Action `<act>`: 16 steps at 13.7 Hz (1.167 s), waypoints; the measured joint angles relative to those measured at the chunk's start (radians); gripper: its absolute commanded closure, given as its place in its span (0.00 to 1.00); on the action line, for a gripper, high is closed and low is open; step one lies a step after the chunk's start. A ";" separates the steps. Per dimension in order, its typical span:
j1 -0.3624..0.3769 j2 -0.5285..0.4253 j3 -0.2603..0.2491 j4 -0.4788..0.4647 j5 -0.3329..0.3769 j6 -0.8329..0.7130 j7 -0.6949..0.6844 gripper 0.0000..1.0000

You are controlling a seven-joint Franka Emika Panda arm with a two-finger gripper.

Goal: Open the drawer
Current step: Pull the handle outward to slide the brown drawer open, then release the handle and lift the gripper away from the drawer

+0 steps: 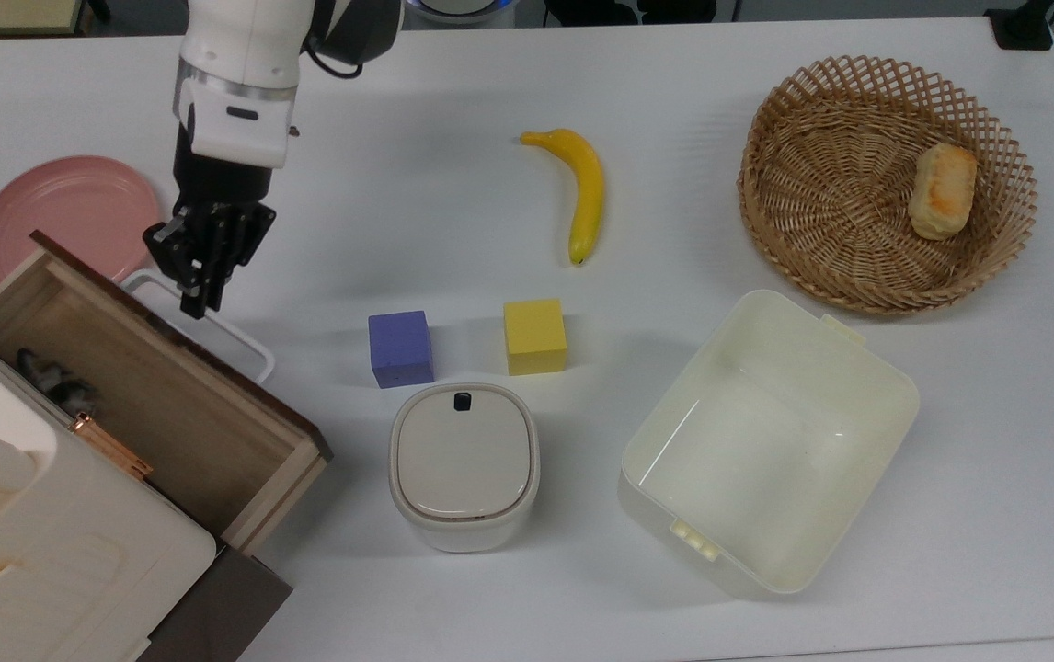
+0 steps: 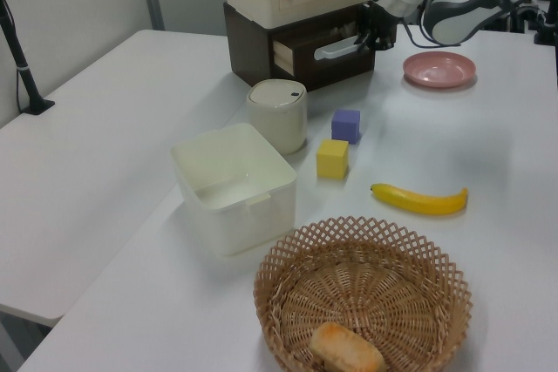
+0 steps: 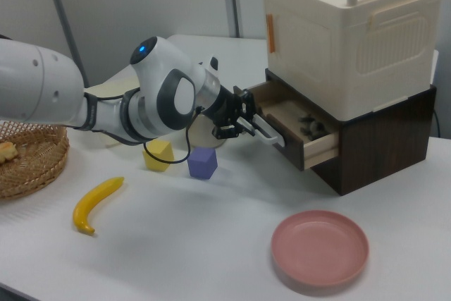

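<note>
- Cabinet (image 1: 76,570), top view's lower left corner: cream box with a loop grip on top, sitting on a dark brown base.
- Drawer (image 1: 150,414) stands pulled out from the cabinet toward the top view's upper right. Light-wood interior exposed, dark front panel facing the open worktop (image 1: 453,110). A small dark item (image 1: 53,382) lies inside near the back; cannot tell what it is.
- White handle (image 1: 214,322) runs along the drawer front.
- Pink plate (image 1: 67,211) lies flat just beyond the drawer's far corner, apart from it.
- Gripper (image 1: 199,276) points down at the upper end of the handle. Fingers look clamped together on the handle bar; the right view shows the same grip (image 3: 246,121) on the handle.
- Purple cube (image 1: 400,348) and yellow cube (image 1: 534,336) sit side by side, a gap between them, mid-worktop.
- White lidded container (image 1: 463,464) stands just below the cubes in the top view, lid on, near the purple cube.
- Banana (image 1: 580,188) lies above the yellow cube in the top view, well apart from it.
- Cream tub (image 1: 886,386), open, sits tilted on plan to the top view's right of the lidded container.
- Wicker basket (image 1: 766,184) at the top view's upper right, near the tub's upper edge. A bread roll (image 1: 942,190) lies inside it, against the right wall.
</note>
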 measured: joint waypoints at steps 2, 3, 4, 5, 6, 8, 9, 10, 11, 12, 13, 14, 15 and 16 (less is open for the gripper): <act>0.005 -0.022 0.000 -0.031 0.000 0.000 0.011 0.88; 0.006 -0.029 0.000 -0.040 0.000 0.000 0.015 0.85; 0.007 -0.034 0.000 -0.049 0.000 0.000 0.020 0.72; 0.008 -0.036 0.000 -0.054 0.000 0.000 0.023 0.33; 0.009 -0.036 0.000 -0.055 0.000 0.000 0.024 0.24; 0.010 -0.042 0.000 -0.055 0.000 0.000 0.030 0.23; 0.010 -0.045 0.000 -0.055 0.000 -0.001 0.037 0.23; 0.011 -0.049 0.000 -0.055 0.000 -0.005 0.048 0.24; 0.015 -0.053 0.000 -0.055 0.000 -0.010 0.065 0.24; 0.023 -0.060 0.002 -0.054 0.000 -0.022 0.093 0.24; 0.035 -0.068 0.004 -0.053 0.000 -0.048 0.135 0.24; 0.053 -0.080 0.009 -0.050 0.000 -0.085 0.185 0.25; 0.089 -0.102 0.018 -0.041 0.006 -0.169 0.262 0.26; 0.134 -0.126 0.023 -0.025 0.044 -0.270 0.327 0.25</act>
